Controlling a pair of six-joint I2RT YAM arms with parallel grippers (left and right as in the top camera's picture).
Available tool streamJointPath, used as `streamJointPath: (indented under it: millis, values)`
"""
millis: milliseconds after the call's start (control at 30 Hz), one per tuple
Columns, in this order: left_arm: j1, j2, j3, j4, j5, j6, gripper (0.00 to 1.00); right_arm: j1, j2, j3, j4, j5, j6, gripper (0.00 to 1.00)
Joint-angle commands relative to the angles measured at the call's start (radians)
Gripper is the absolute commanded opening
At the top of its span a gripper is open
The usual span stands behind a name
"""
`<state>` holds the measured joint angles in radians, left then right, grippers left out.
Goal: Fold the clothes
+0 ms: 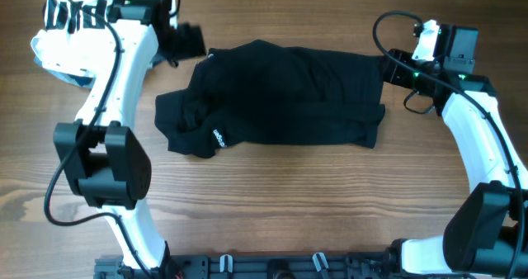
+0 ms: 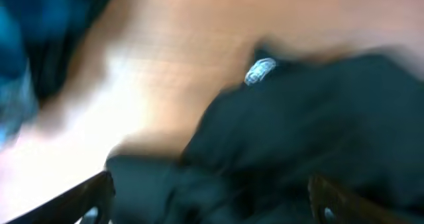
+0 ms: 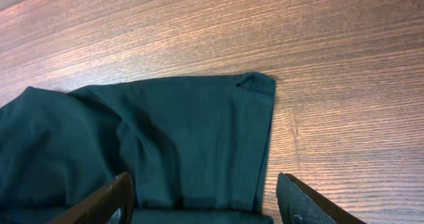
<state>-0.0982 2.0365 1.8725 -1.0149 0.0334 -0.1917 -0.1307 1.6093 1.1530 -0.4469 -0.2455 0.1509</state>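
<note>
black clothes (image 1: 289, 89) bunched on wooden table (image 1: 289, 198), white logo (image 1: 219, 137) showing

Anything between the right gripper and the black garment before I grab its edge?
Nothing visible. In the right wrist view, the black garment lies flat straight ahead of the open right gripper, with only bare wooden table beside it.

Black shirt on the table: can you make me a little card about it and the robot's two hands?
Shirt: black shirt, loosely folded, lying on the wooden table
Logo: small white logo near the shirt's left end
Left gripper: open, near the shirt's left end, view blurry
Right gripper: open, over the shirt's right edge
</note>
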Motion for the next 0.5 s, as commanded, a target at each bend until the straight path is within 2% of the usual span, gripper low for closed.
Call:
streamJointPath:
  millis: [0, 167, 400, 467]
  values:
    - [-0.003, 0.087, -0.002, 0.123, 0.131, 0.080, 0.95, 0.017, 0.004, 0.025, 0.003, 0.021, -0.019, 0.70]
    - [-0.005, 0.188, -0.002, 0.225, 0.208, 0.092, 0.95, 0.035, 0.004, 0.025, 0.000, 0.021, -0.014, 0.72]
    - [-0.041, 0.266, -0.002, 0.235, 0.220, 0.219, 0.94, 0.037, 0.004, 0.025, -0.013, 0.020, -0.008, 0.72]
    - [-0.057, 0.282, -0.002, 0.234, 0.220, 0.253, 0.91, 0.038, 0.004, 0.025, -0.017, 0.021, 0.006, 0.72]
